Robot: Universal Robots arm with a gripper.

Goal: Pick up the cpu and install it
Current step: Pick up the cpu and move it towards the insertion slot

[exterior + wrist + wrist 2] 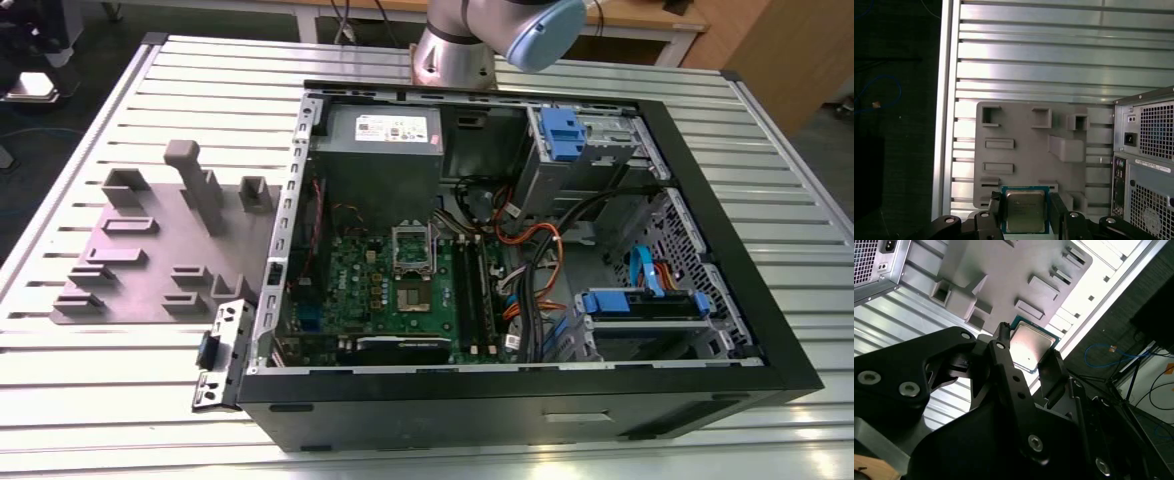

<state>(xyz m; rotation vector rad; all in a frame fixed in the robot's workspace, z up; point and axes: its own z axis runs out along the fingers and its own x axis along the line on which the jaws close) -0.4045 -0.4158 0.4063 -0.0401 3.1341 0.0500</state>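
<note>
Black linkage of the gripper (pixel 1028 342) is seen closest in the second wrist view. Its jaws are clamped on the cpu (pixel 1035 347), one finger laid against each of two opposite edges, so that the silvery top is left showing between them. The same hold is seen in the first wrist view, where the chip's rim is met on both sides. The cpu is judged to be lifted clear. The grey fixture tray (pixel 1024 135) is seen well beyond it, and no contact between chip and tray can be made out. That tray is laid on the slatted tabletop (pixel 120 400) just beside the computer case (pixel 534 415), on the exterior view's left of it. The held chip is carried outside the case, in line with the tray's edge and beside the case's vented rear panel, not over the open interior. The arm (pixel 461 50) is seen at the case's far side in the exterior view. Inside the case, the socket frame (pixel 411 248) is seen on the green board, near the middle of the interior; it stands open. The picking-up is therefore judged done, while the installing is not: the chip is well apart from the socket and nothing has been seated in it.
</note>
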